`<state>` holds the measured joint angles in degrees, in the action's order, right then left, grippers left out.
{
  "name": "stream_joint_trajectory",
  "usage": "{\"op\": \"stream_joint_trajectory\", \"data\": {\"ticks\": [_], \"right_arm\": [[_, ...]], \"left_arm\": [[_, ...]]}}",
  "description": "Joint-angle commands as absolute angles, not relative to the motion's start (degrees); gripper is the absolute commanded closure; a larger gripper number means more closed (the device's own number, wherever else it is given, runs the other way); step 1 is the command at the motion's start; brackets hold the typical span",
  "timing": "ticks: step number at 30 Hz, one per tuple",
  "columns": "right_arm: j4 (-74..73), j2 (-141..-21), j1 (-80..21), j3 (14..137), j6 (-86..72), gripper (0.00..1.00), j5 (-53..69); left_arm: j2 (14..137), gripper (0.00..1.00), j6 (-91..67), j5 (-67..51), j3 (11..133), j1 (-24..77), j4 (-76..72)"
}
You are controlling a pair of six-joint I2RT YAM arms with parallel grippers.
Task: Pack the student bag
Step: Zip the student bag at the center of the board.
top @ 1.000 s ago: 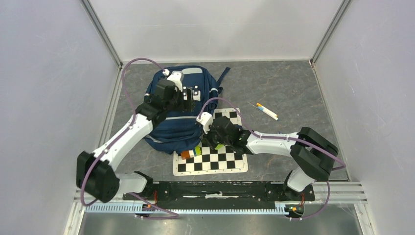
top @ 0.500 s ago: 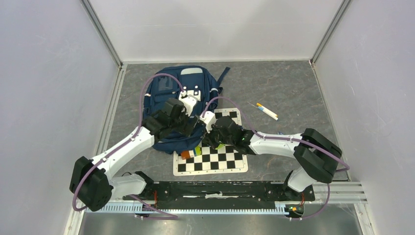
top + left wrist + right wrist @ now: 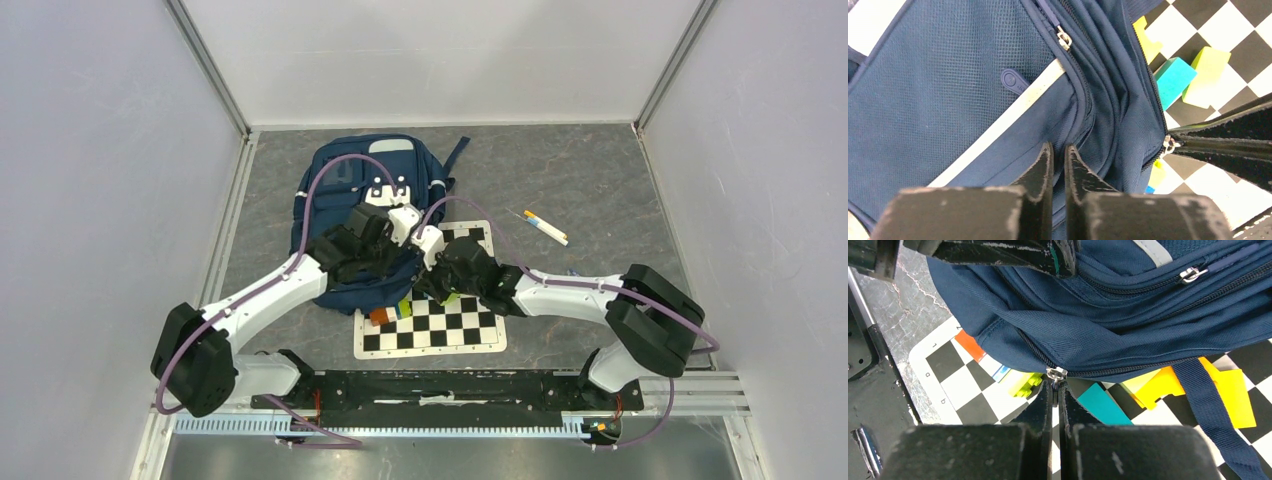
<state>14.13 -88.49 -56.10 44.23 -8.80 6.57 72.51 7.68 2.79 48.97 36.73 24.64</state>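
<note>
On a grey, marble-patterned tabletop, closed in by plain pale walls at the left, back and right, two robot hands meet over a backpack.

Furthest left is the left gripper. Its fingers stand almost together with only a thin slit between them, and the tips are down on navy fabric. I cannot tell whether any cloth is pinched. The student bag lies flat under and beyond this hand, with a pale grey stripe running just ahead of the fingertips.

Just to its right, the right gripper is clamped on a silver zipper pull at the bag's near edge, so the bag spreads away ahead of it. Beneath that hand lies a black-and-white checkered mat, which the bag's edge overlaps.

Counted: one bag, one mat, and three zipper pulls in view. Coloured blocks in red, lime, teal and yellow peek from under the bag by the right hand. They are partly hidden, so there is no sure count. Well to the right of both hands lie pens, apparently two, side by side.
</note>
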Motion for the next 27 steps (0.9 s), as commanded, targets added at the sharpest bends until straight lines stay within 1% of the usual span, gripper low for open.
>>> {"op": "stream_joint_trajectory", "data": {"ticks": [1,8,13,16,21,27], "right_arm": [[13.5,-83.6,-54.9,44.1,-8.0,1.0,8.4],[6.0,-81.7,-48.6,48.3,-3.0,1.0,7.7],[-1.2,-82.3,-44.6,53.8,2.9,1.0,4.0],[-5.1,-82.7,-44.6,55.4,5.1,1.0,0.9],[-4.8,-81.8,-45.8,52.3,2.9,1.0,1.6],[-0.8,-81.2,-53.4,48.7,-1.9,1.0,-1.5]], "left_arm": [[73.0,0.98,8.7,-1.6,51.8,36.3,20.7],[75.3,0.98,5.5,-7.3,58.4,36.3,18.5],[81.9,0.98,1.5,-9.2,65.4,36.3,18.3],[86.1,0.98,-0.2,-9.2,68.5,36.3,18.0],[90.2,0.98,-4.0,-8.2,70.3,36.2,14.7],[92.7,0.98,-7.9,-10.5,70.8,36.2,11.1]]}}
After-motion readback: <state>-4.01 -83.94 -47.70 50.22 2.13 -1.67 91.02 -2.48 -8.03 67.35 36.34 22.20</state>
